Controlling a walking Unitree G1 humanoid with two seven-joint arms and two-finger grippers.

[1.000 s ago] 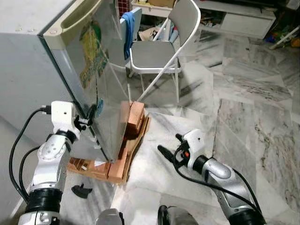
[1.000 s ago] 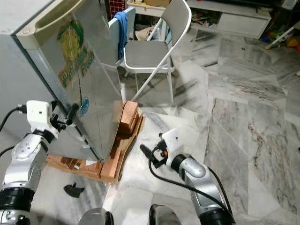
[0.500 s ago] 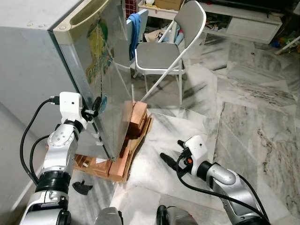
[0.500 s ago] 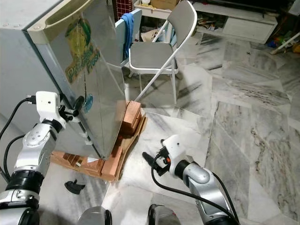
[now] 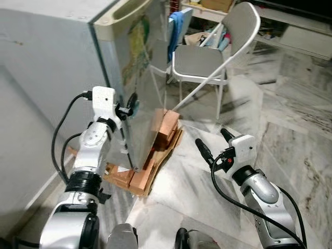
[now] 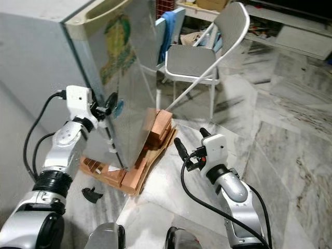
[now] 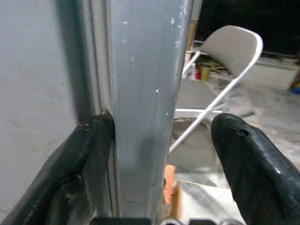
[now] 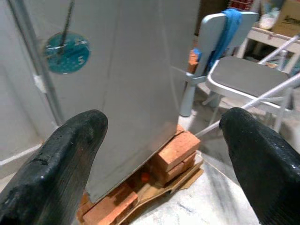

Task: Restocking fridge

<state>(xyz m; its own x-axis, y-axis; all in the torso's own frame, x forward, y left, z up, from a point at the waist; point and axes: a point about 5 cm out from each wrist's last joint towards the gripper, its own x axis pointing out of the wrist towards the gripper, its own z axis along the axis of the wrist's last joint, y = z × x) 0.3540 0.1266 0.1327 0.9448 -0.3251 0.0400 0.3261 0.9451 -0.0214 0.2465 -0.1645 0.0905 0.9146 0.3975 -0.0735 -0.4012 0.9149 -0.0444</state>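
Fridge (image 5: 67,67) stands shut before us, raised on bricks (image 5: 165,124) and cardboard on the floor, its steel door (image 5: 142,83) carrying a green sticker and a small round blue one.

We judge the step in hand to be opening that door. Our left gripper (image 7: 161,154) is at the door's free edge, fingers spread wide: one finger (image 7: 79,168) sits in the seam between door and cabinet, the other (image 7: 253,164) stands clear in front of the door face. It has hold of nothing yet. To do this well we should close firmly across the door edge so the inner finger hooks behind it, then pull outward along the door's swing, not straight back, and gently, since we judge the brick footing could shift.

Our right gripper (image 8: 164,164) hovers well above the floor, fingers wide apart and empty, pointing at the door's lower corner and the bricks; we should keep it out of the door's path.

Marble tiles (image 5: 290,119) cover the floor. Beyond the fridge stands a folding chair (image 5: 212,59), with a blue cloth (image 5: 176,26) draped just beside it, and low shelving runs along the far wall.
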